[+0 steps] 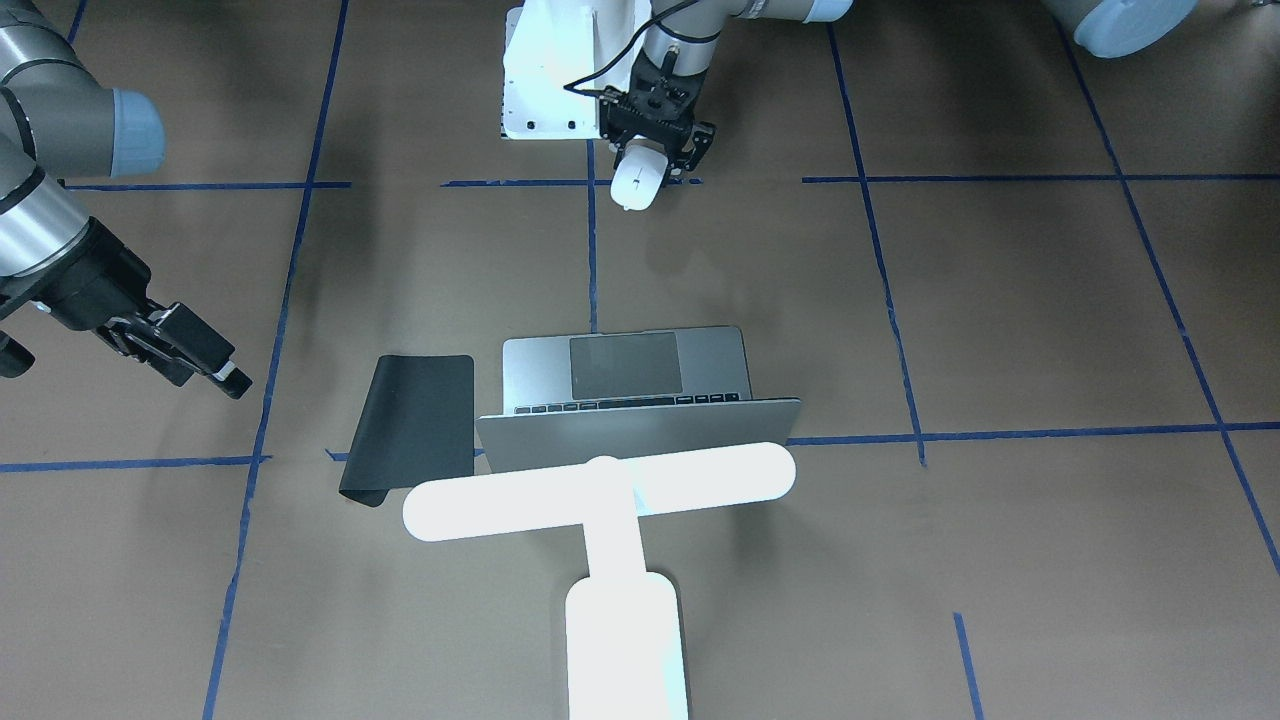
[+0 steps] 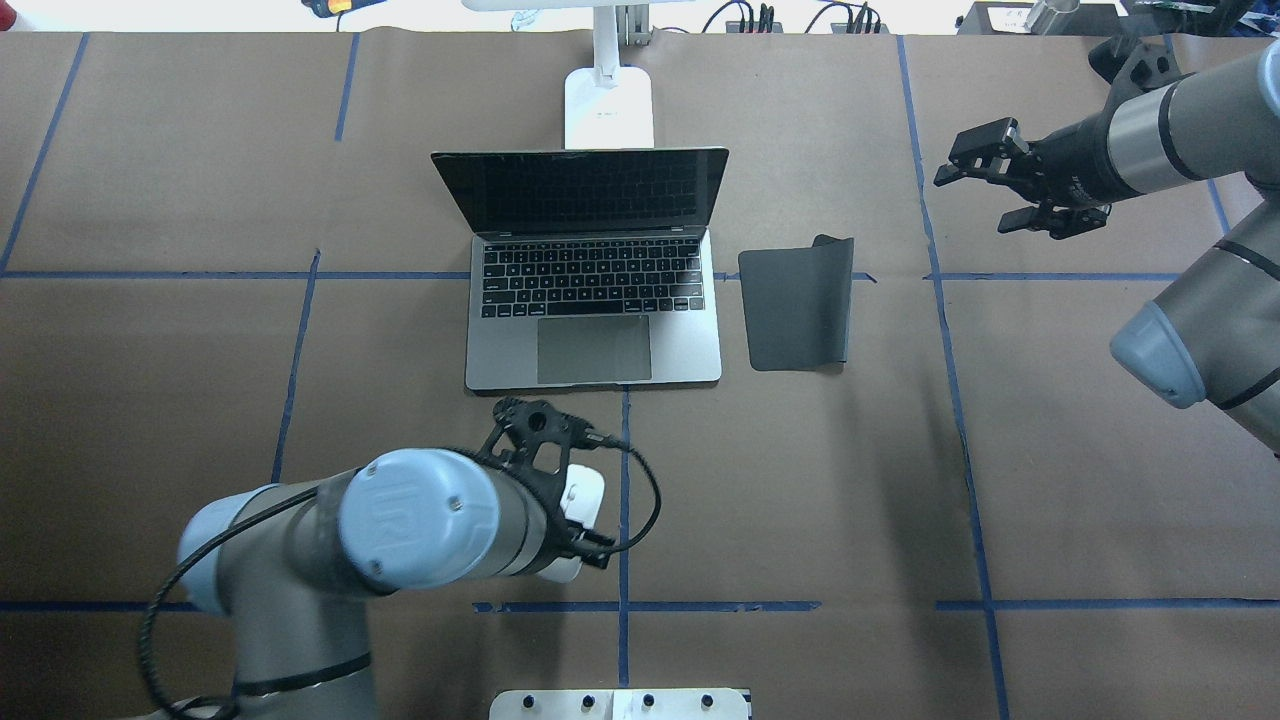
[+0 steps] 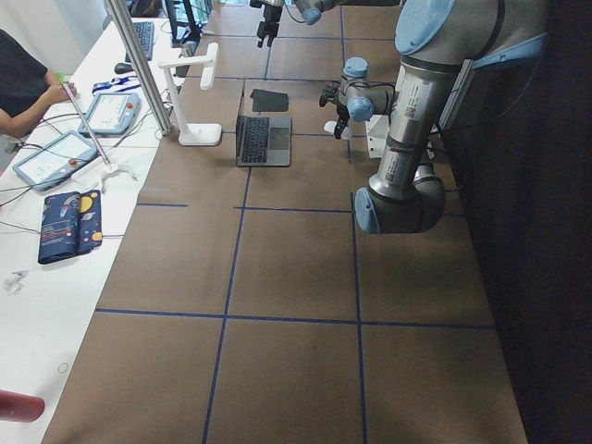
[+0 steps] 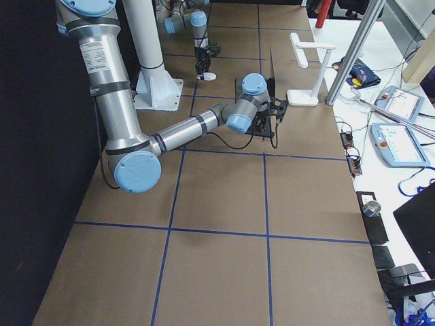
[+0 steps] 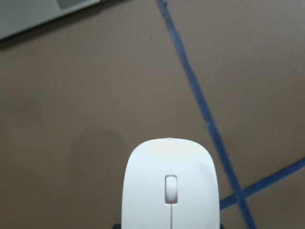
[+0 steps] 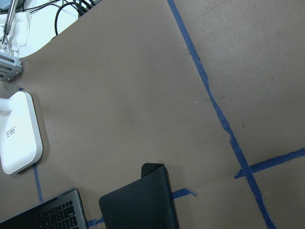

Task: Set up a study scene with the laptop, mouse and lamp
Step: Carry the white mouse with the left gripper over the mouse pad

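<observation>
My left pincer (image 1: pixel 655 150) is clamped on the mouse (image 1: pixel 637 182), one finger on each long side. In the left wrist view the mouse fills the bottom of the picture, with its little wheel and its nose pointing straight ahead. I think it is up off the counter (image 2: pixel 850 480), because a soft shadow lies in front of it, but I cannot be sure. Right ahead of this pincer is the open laptop (image 2: pixel 595 300), with its grey pad on the near side and its dark screen on the far side. Past the laptop the lamp (image 1: pixel 600 490) glows white. The thing that matters most is the black mat (image 2: pixel 798 300). It lies ahead of my left pincer and off to its right, just beside the laptop. The mouse points a little to the right of the way the mat's long side runs, so I judge I need a small turn to the left and a slide forward and to the right. One far corner of the mat curls up, so I would aim for the flat middle. My right pincer (image 2: pixel 978 192) is spread wide with nothing in it. It hangs close to the mat, which lies to its left and a bit nearer to me. It is nearer to the mat than my left one, but my left one has the mouse.
</observation>
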Available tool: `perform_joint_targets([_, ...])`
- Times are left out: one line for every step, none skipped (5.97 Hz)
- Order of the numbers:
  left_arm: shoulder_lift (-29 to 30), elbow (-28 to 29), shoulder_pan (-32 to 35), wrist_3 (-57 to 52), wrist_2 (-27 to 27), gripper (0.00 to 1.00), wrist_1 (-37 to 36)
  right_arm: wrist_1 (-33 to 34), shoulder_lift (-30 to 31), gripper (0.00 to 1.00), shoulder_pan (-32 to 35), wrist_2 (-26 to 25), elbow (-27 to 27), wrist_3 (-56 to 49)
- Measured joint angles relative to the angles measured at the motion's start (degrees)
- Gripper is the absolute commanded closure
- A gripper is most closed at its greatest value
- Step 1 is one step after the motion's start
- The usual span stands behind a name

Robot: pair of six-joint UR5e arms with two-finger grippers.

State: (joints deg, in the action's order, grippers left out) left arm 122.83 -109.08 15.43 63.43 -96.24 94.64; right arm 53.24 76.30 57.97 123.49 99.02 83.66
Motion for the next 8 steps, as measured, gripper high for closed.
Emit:
perform_joint_targets([4.30, 5.80, 1.51, 1.79, 0.00, 0.92, 2.74, 0.07, 0.75, 0.00, 0.49, 0.40, -0.17, -1.72])
perform_joint_targets([9.21, 12.77, 3.16, 4.26, 0.00, 0.92, 6.18, 0.73, 1.32, 0.00, 1.04, 1.27, -0.36, -3.55])
perform_joint_targets([15.04, 19.99, 4.70, 5.93, -0.03, 0.92, 7.98, 1.65, 1.47, 0.00, 1.38, 1.82, -0.42, -4.83])
perform_joint_targets([22.35, 28.88, 6.14, 7.08, -0.07, 0.92, 8.85, 2.14, 1.48, 0.00, 1.33, 1.97, -0.50, -5.39])
perform_joint_targets([29.05, 38.15, 7.45, 8.51, -0.08, 0.92, 11.06, 2.32, 1.49, 0.00, 1.19, 2.01, -0.61, -5.55])
perform_joint_targets([33.70, 46.14, 8.55, 9.84, -0.06, 0.92, 14.84, 2.37, 1.43, 0.00, 0.90, 2.02, -0.82, -5.60])
perform_joint_targets([38.32, 54.20, 9.67, 10.48, -0.02, 0.92, 18.58, 2.39, 1.36, 0.00, 0.53, 2.02, -1.02, -5.61])
perform_joint_targets([42.33, 61.54, 10.69, 10.71, 0.02, 0.92, 22.02, 2.39, 1.35, 0.00, 0.28, 2.02, -1.07, -5.61])
